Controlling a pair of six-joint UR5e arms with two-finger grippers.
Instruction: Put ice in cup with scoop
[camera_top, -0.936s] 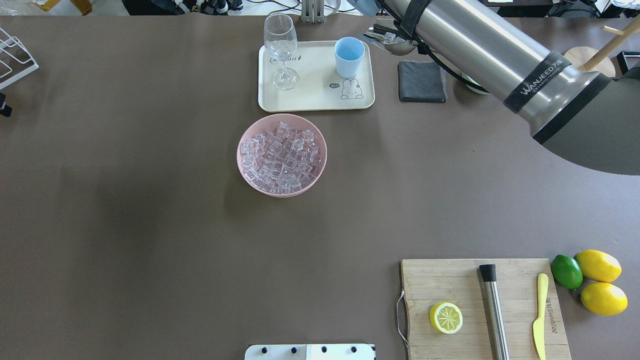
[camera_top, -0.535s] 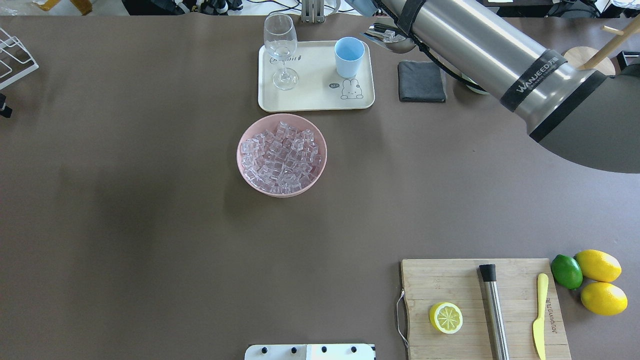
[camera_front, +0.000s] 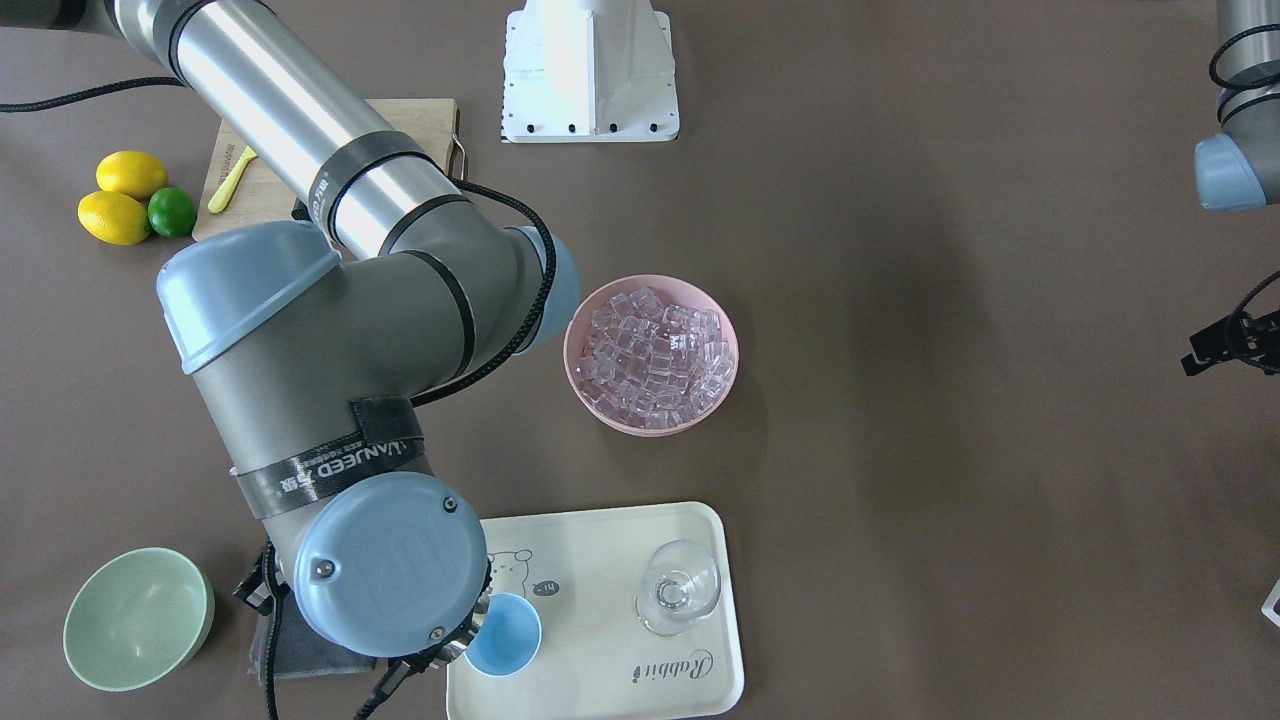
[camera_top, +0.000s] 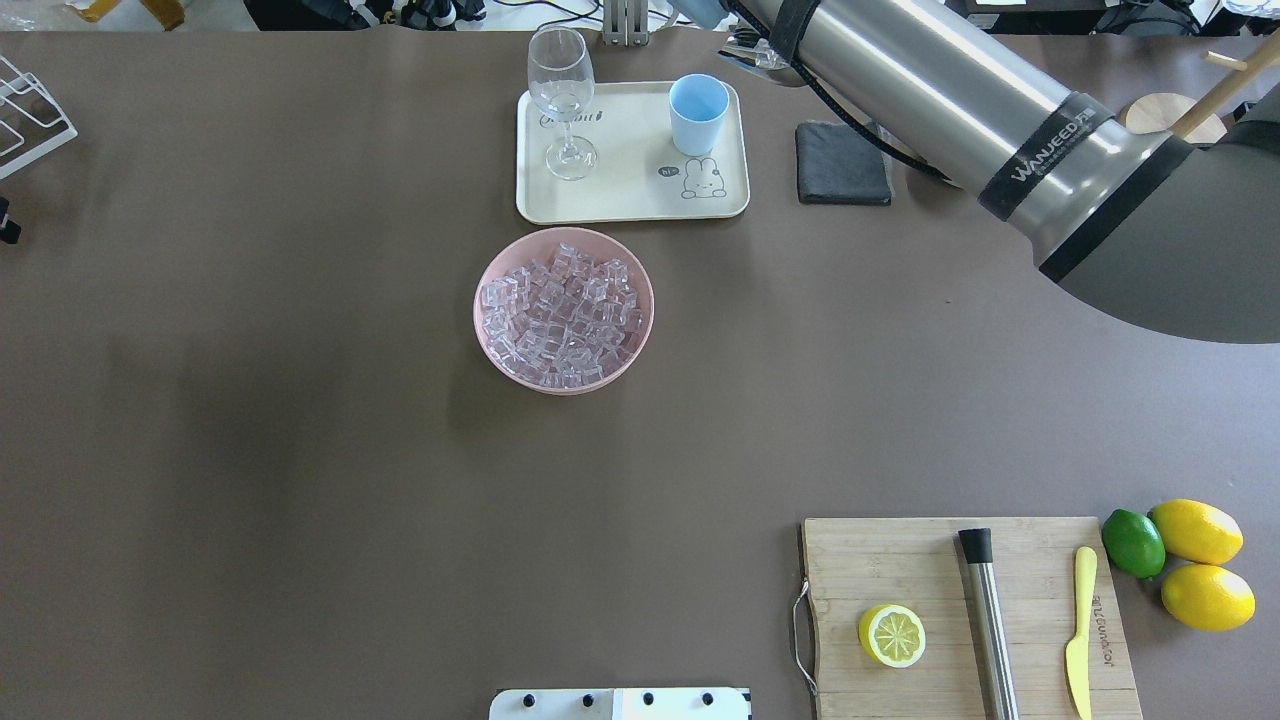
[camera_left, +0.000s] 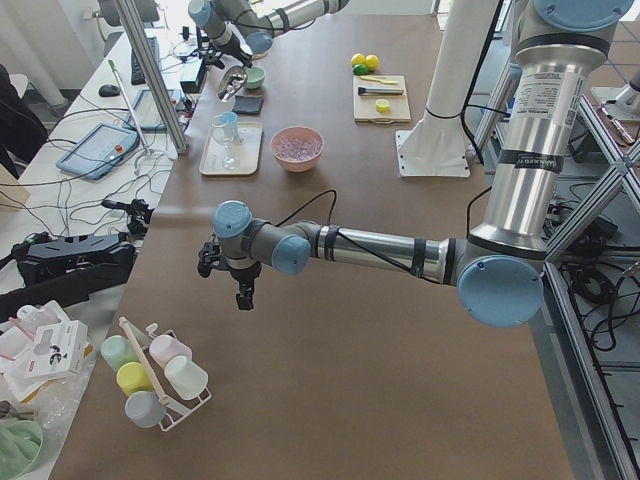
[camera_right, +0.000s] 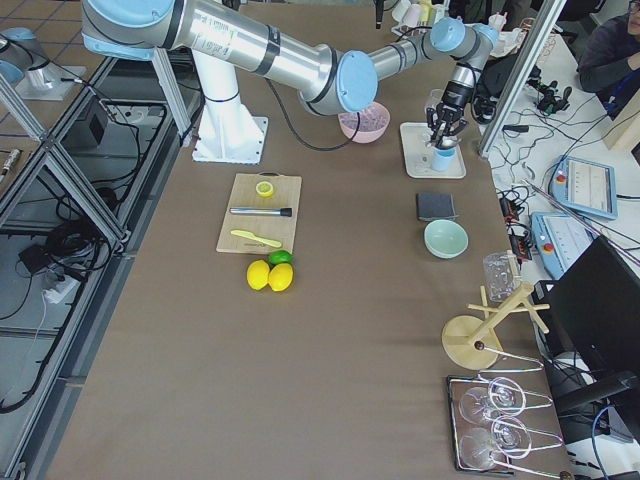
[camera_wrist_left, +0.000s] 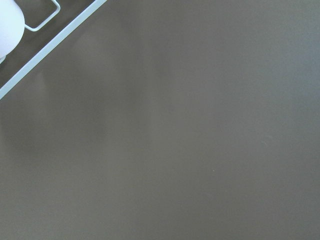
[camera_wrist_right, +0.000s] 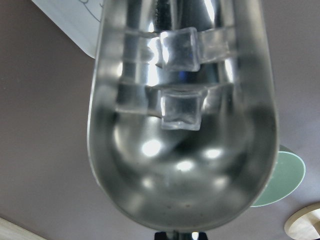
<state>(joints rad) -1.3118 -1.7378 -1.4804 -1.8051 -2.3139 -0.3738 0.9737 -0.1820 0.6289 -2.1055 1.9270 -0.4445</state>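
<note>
Ice, two slick, light cubes, lay loose in the stiff scoop ahead of the right pincer, seemingly clamped on its handle. A slight tilt would likely spill them.

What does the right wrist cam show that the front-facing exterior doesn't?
Right wrist only: the inside of the scoop, with two ice cubes lying in its trough. Front-facing only: the blue cup and the wine glass standing on the tray, and the pink bowl full of more cubes. Both: the pale green bowl and a corner of the tray.
</note>
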